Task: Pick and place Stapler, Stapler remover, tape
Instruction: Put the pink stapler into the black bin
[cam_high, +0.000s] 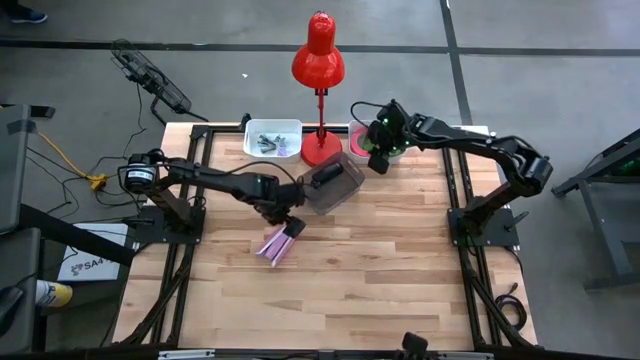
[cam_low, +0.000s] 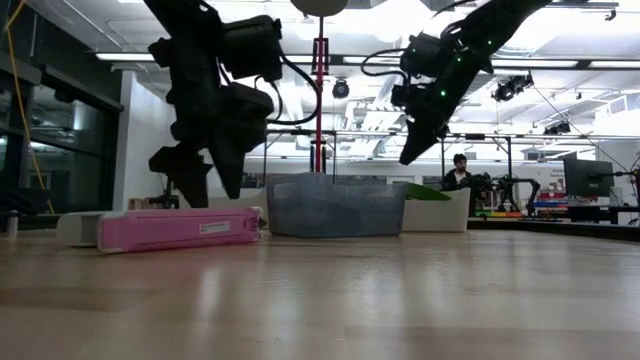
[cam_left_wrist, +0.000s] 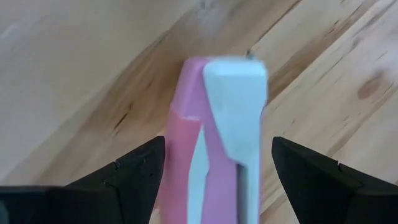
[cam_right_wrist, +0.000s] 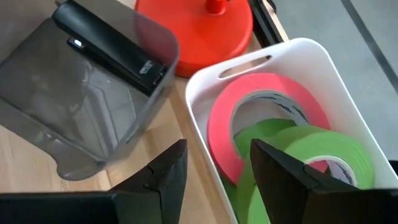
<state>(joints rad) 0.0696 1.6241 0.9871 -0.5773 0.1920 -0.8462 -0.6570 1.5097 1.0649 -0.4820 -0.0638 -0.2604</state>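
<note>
Left jaws spread astride pink stapler; right jaws parted over tape bin rim.

You have three flat rings of tape in the white plastic bin: one pink ring and two bright green rings. You have two staplers: one pink-and-white stapler on the wooden table, one black stapler in the single translucent grey tray. One red desk lamp stands there. A second white bin holds small dark items, perhaps staple removers; you cannot count them.
</note>
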